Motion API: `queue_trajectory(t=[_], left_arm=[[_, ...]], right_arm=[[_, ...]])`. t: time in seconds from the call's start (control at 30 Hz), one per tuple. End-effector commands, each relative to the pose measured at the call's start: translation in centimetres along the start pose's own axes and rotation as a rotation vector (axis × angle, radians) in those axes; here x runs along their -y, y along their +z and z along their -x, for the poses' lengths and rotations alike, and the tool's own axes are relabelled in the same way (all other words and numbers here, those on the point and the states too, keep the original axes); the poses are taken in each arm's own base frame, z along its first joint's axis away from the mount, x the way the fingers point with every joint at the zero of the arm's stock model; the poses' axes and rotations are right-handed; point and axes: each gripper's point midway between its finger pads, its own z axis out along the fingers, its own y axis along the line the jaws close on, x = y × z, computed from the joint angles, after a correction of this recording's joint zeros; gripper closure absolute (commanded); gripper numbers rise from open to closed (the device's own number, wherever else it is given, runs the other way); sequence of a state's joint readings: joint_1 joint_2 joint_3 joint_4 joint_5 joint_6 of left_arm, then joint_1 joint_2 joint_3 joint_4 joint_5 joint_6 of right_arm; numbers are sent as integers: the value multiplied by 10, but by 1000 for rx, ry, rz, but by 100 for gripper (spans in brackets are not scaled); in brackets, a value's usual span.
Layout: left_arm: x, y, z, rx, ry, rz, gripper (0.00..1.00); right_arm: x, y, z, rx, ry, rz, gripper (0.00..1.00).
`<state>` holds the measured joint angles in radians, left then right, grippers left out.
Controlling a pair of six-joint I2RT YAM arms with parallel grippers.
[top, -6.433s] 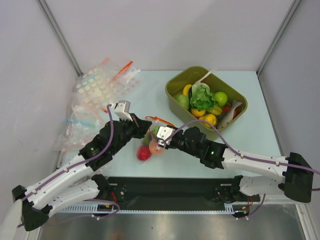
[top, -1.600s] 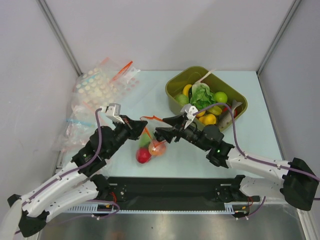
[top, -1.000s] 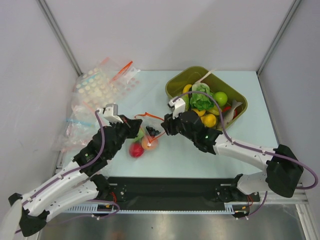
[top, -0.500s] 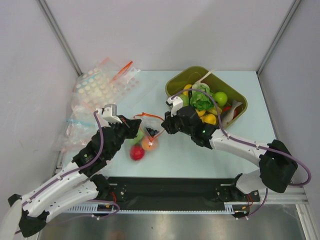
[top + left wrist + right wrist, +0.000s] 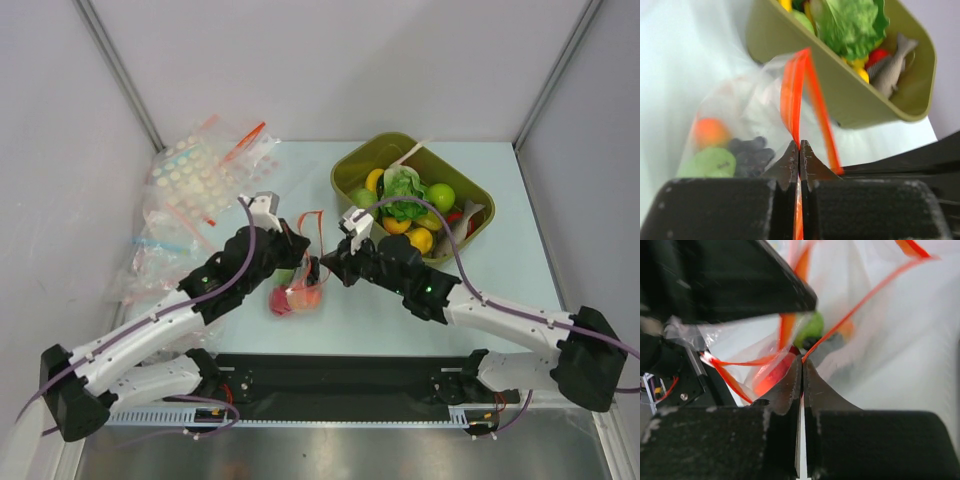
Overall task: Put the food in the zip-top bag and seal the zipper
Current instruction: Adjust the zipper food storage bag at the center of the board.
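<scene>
Sealing step in hand, by our reading. The bag [image 5: 296,292] sits between the two arms, near the tub [image 5: 345,170] but apart from it, with its mouth held up. We cannot tell whether its bottom rests on the surface [image 5: 500,270] or hangs just clear. It holds food [image 5: 282,303]: we count a red piece, a peach-orange piece and a green piece, with a dark item beside them that we cannot identify. More toy pieces lie in the tub.

At the left tool [image 5: 799,149] the jaws are narrowed to a hairline, pinching the zipper [image 5: 789,95] at one point. At the right tool [image 5: 801,361] the jaws are likewise narrowed onto a strand of the zipper, close alongside the left tool. Both grips appear to be on the strip itself, not on the clear film.

Zipper condition: not sealed. In the left wrist view two orange strands stand apart near the jaws and meet at the top in a loop. In the right wrist view the strip loops open over the contents.

Next move, in our judgement: bring the two strands face to face, keep one end anchored, and run the other tool along the strip with a steady squeeze to the far end. The film looks thin and slack, so the strip must be kept taut and straight. Too hard a pull may tip the contents or slip the strip out of the jaws.
</scene>
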<state>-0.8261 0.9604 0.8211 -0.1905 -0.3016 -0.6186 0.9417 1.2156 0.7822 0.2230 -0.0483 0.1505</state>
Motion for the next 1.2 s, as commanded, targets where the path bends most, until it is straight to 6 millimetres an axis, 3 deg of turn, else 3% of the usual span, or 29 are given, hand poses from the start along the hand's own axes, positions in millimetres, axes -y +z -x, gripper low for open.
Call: queue_trajectory(t=[0.0,0.07,0.2,0.5,0.53,0.67,0.77,1.07,1.17], left_arm=[[28,0,-6,-72,29,-136,100],[42,0,-12,-98,27,-214,100],[47,-3,-12,-102,36,-248,100],[52,-16,-4,-72,45,-291,96],[53,-16,-3,-71,50,-297,94],[59,-20,-4,-83,59,-338,60],[61,-21,-6,-86,66,-356,47],[61,-17,-11,-117,80,-345,34],[60,-13,-15,-149,88,-326,34]], right_arm=[[-9,-9,56,225,-57,30,100],[-14,-3,49,182,-64,62,100],[-13,16,35,87,-50,56,100],[0,6,44,164,-23,-14,100],[5,5,50,197,-12,-46,100],[13,-6,56,265,18,-74,99],[18,-7,56,270,38,-84,99],[28,-8,58,288,107,-99,96],[29,-9,59,307,133,-92,96]])
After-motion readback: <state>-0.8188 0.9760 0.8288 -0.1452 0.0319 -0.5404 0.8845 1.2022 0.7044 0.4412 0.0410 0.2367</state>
